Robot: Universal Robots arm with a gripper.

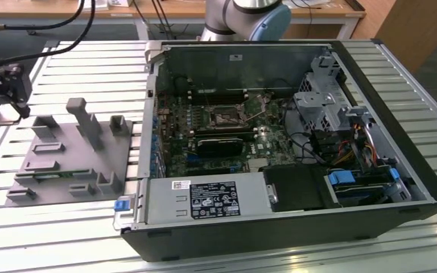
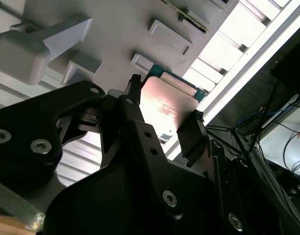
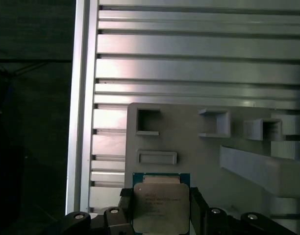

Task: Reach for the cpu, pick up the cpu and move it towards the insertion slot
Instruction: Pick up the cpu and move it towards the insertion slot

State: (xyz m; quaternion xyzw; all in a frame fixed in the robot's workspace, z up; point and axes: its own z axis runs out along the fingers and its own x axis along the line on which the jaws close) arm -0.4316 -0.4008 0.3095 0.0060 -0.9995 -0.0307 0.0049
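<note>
In both wrist views the cpu [image 2: 165, 100] [image 3: 160, 208] sits between my gripper's black fingers [image 2: 133, 95], which press on two opposite edges. It is a small square chip with a shiny silver top and a green rim. My gripper [image 2: 164, 106] [image 3: 161, 204] is shut on it, beside the grey tray [image 3: 199, 152]. In the exterior view my gripper [image 1: 4, 112] hangs at the far left, just off the grey tray's [image 1: 59, 165] left end. The insertion slot [image 1: 225, 116] is a silver-framed socket with a dark centre on the green board inside the open case, well to the exterior view's right.
The open computer case [image 1: 279, 227] lies on the slatted metal table [image 1: 423, 114]. Inside are a black card [image 1: 220, 145], a labelled power supply [image 1: 203, 199] and a drive cage [image 1: 321, 108]. Grey posts [image 1: 82, 122] rise from the tray. The table's edge [image 3: 81, 98] runs beside the tray.
</note>
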